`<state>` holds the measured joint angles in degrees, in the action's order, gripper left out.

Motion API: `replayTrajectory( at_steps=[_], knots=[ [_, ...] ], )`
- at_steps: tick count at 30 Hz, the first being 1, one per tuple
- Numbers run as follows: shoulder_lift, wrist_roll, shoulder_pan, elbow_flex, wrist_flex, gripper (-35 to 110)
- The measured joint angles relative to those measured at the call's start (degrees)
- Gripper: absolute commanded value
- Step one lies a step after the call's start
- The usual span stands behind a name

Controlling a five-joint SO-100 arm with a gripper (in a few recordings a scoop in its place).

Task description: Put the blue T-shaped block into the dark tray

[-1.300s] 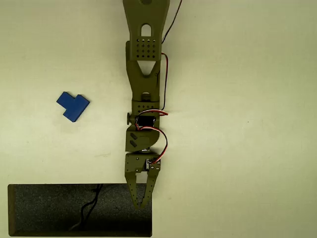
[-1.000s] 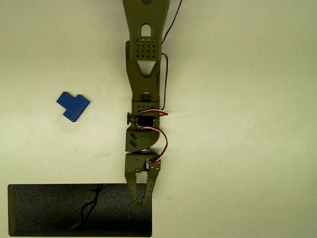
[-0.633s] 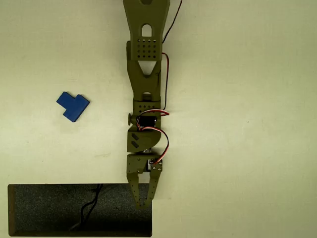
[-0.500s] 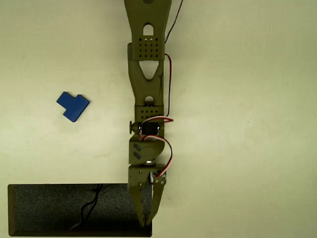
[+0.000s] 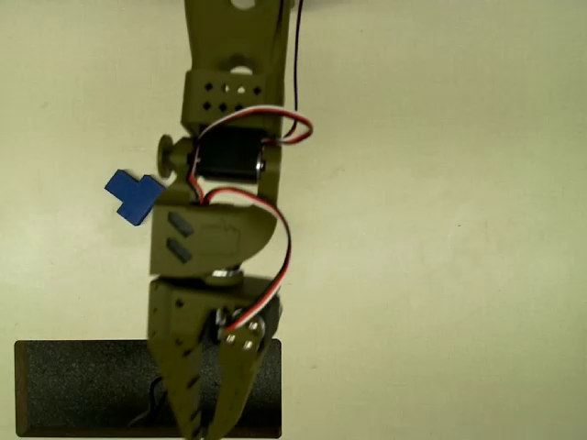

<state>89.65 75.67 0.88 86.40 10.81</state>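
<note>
The pickup has not begun: the blue T-shaped block (image 5: pixel 131 197) lies flat on the tabletop (image 5: pixel 440 220) at the left of the overhead view, partly hidden by the arm. The gripper (image 5: pixel 206 429) hangs over the dark tray (image 5: pixel 83 390) at the lower left, fingers converging to a point, clenched and empty. The next move, I judge, is swinging up-left, opening, then descending over the block. Count: one block, one tray, one gripper.
</note>
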Motion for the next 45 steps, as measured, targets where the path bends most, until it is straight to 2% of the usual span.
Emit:
replayTrajectory(
  at_steps=[4, 9, 15, 30, 45],
  knots=[
    [9.32, 0.44, -0.35, 15.38, 4.48, 0],
    [16.87, -1.85, -0.88, 25.14, 11.25, 0],
    [18.11, -2.99, -0.79, 27.69, 16.79, 0],
    [16.08, -4.31, 0.26, 27.95, 52.21, 0],
    [5.01, 8.26, 28.83, 27.25, 51.68, 0]
  ],
)
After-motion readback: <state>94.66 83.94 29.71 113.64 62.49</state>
